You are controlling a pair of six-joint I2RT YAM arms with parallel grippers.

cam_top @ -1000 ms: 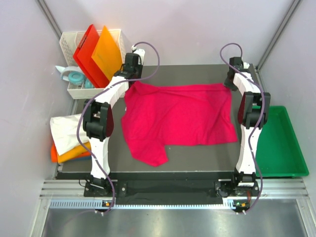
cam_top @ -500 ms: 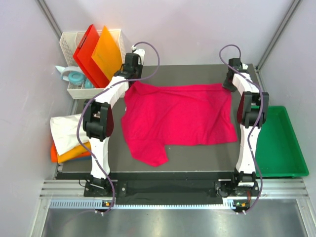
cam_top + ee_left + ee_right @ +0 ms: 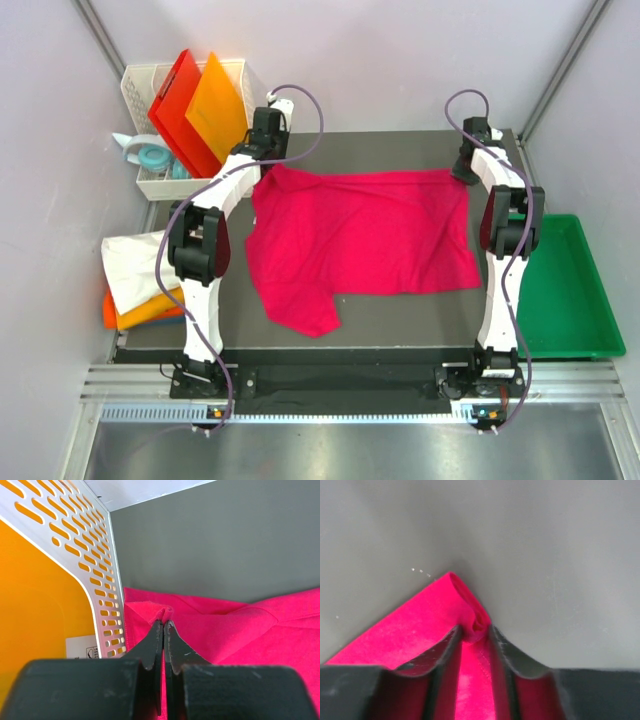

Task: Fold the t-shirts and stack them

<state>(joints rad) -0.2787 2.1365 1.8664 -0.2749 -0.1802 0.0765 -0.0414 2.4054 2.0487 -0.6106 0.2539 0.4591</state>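
The crimson-pink t-shirt (image 3: 360, 240) lies spread on the dark table (image 3: 400, 320), one sleeve hanging toward the near left. My left gripper (image 3: 266, 166) is shut on the shirt's far left corner; in the left wrist view its jaws (image 3: 164, 624) pinch a small fold of the pink cloth (image 3: 225, 630). My right gripper (image 3: 463, 172) is partly open around the far right corner; in the right wrist view (image 3: 476, 630) a bunched pink tip (image 3: 465, 605) sticks out between the fingers. A white t-shirt (image 3: 130, 260) lies on an orange folded one (image 3: 140, 312) off the table's left edge. A blue shirt shows under the orange one.
A white perforated basket (image 3: 150, 186) with a red board (image 3: 175, 105) and an orange board (image 3: 218, 100) stands at the far left, close to my left gripper; its wall (image 3: 75, 550) fills the left wrist view's left side. A green tray (image 3: 570, 300) sits right of the table.
My right gripper has shifted very slightly left with its corner of the shirt. The left arm and the rest of the shirt have not visibly moved.
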